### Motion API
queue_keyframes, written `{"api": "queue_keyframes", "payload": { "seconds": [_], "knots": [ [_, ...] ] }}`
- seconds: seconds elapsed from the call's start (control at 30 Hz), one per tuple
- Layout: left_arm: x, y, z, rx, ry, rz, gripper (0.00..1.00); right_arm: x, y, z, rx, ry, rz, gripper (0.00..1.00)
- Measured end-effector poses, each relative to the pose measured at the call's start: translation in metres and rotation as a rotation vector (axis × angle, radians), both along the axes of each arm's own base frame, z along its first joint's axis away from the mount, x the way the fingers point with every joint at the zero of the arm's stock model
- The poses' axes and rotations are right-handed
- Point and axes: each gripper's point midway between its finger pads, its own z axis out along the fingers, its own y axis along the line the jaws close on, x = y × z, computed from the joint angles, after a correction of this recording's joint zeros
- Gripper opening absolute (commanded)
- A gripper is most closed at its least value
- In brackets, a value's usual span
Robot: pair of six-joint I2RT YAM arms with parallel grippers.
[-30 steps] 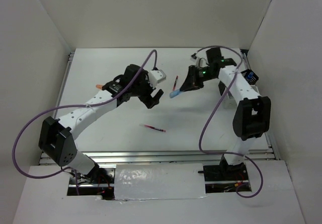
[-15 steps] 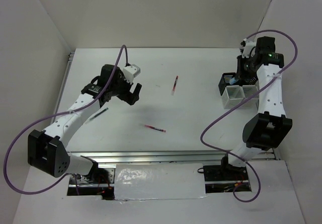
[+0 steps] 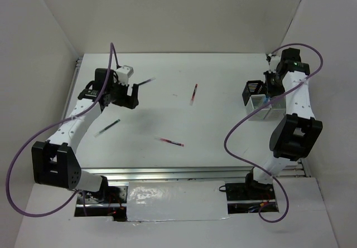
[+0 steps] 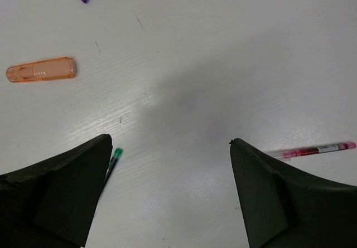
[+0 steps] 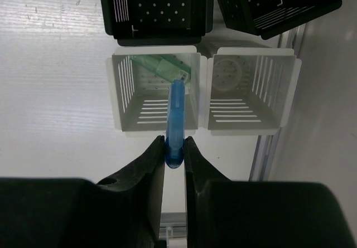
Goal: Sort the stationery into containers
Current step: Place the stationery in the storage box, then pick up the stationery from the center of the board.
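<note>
White tabletop point(image 3: 223, 142), walled in white: the right gripper point(image 5: 174, 147) pinches a blue marker point(image 5: 176, 114) by its near end, fingers narrowed tight on the barrel. In the wrist view the marker's long axis runs 6 to 12 o'clock, its far end over a white slatted bin point(image 5: 124, 86) that holds a pale green tube point(image 5: 159, 67). The pinched end sits just outside the bin's near rim, so a release here may tip it out; easing toward 12 o'clock looks safer. Across the table the left gripper point(image 4: 170, 142) hangs wide and empty, an orange piece point(image 4: 40, 70) at 10 o'clock and a red pen point(image 4: 312, 150) at 3 o'clock.
</note>
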Motion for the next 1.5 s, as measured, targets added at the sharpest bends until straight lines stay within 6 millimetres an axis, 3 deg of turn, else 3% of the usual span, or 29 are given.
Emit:
{"api": "queue_keyframes", "payload": {
  "seconds": [0.07,0.1,0.2,0.37,0.57,0.7,0.8,1.0,1.3,1.5],
  "knots": [
    [0.002,0.007,-0.004,-0.02,0.02,0.037,0.99,0.002,0.0,-0.001,0.0,-0.004,-0.001,0.28],
    [0.004,0.012,-0.007,-0.029,0.033,0.06,0.99,0.003,-0.001,-0.001,0.0,-0.007,-0.004,0.37],
    [0.011,0.033,-0.026,-0.052,0.097,0.153,0.99,0.005,0.0,0.0,0.0,-0.017,-0.01,0.51],
    [0.019,0.074,-0.061,-0.049,0.198,0.319,0.99,0.008,0.006,0.0,-0.005,-0.02,-0.01,0.65],
    [0.043,0.109,-0.065,-0.033,0.191,0.424,0.92,0.012,0.024,0.001,0.006,-0.022,0.007,0.66],
    [0.08,0.127,-0.064,-0.035,0.182,0.476,0.85,0.013,0.042,0.008,0.03,-0.042,0.033,0.66],
    [0.097,0.139,-0.077,-0.054,0.213,0.563,0.85,0.013,0.055,0.019,0.048,-0.074,0.057,0.65],
    [0.089,0.144,-0.112,-0.113,0.334,0.718,0.83,0.012,0.068,0.027,0.079,-0.099,0.074,0.65],
    [0.099,0.131,-0.117,-0.172,0.335,0.809,0.8,0.012,0.073,0.027,0.096,-0.1,0.074,0.64],
    [0.117,0.122,-0.142,-0.165,0.366,0.827,0.77,0.012,0.074,0.027,0.099,-0.097,0.073,0.64]
  ]
}}
